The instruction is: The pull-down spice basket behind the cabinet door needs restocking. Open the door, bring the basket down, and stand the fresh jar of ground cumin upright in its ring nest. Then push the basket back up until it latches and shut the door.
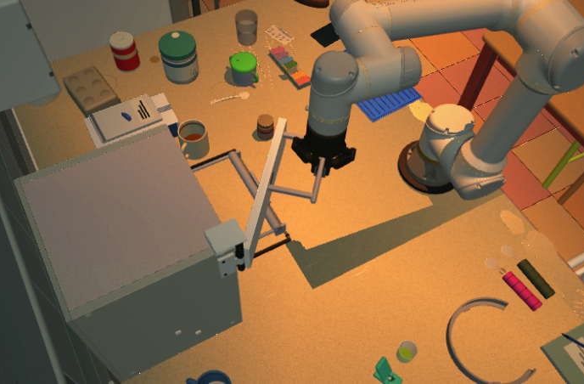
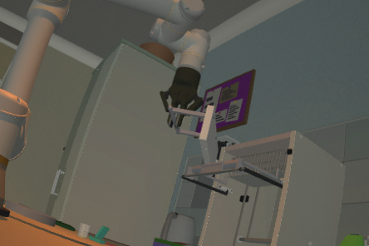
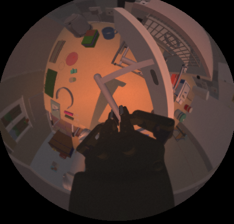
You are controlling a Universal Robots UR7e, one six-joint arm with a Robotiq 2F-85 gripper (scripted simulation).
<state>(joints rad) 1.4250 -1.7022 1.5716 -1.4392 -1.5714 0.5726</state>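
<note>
The cabinet door [image 1: 265, 188] [image 2: 206, 123] [image 3: 146, 60] stands swung well out from the grey cabinet [image 1: 116, 235] [image 2: 274, 187], hinged at the cabinet's near corner. Its bar handle [image 1: 316, 183] [image 3: 107, 94] sticks out on two posts toward the arm. Inside the open front I see the wire spice basket [image 2: 259, 160] [image 3: 175, 44] up under the cabinet's top, with a rail frame [image 1: 238, 177] [image 2: 212, 176] reaching out below it. A small brown-lidded jar [image 1: 265, 126] stands on the counter just behind the door. My gripper [image 1: 320, 170] [image 2: 176, 118] [image 3: 118, 115] hangs from above and is closed around the door's bar handle.
Behind the cabinet stand a mug [image 1: 194, 137], a green-lidded canister [image 1: 178, 56], a red can [image 1: 124, 51] and a green cup [image 1: 243, 68]. The arm's base [image 1: 431, 158] sits to the right. A grey ring arc [image 1: 478, 340] and two rollers [image 1: 528, 283] lie at the near right.
</note>
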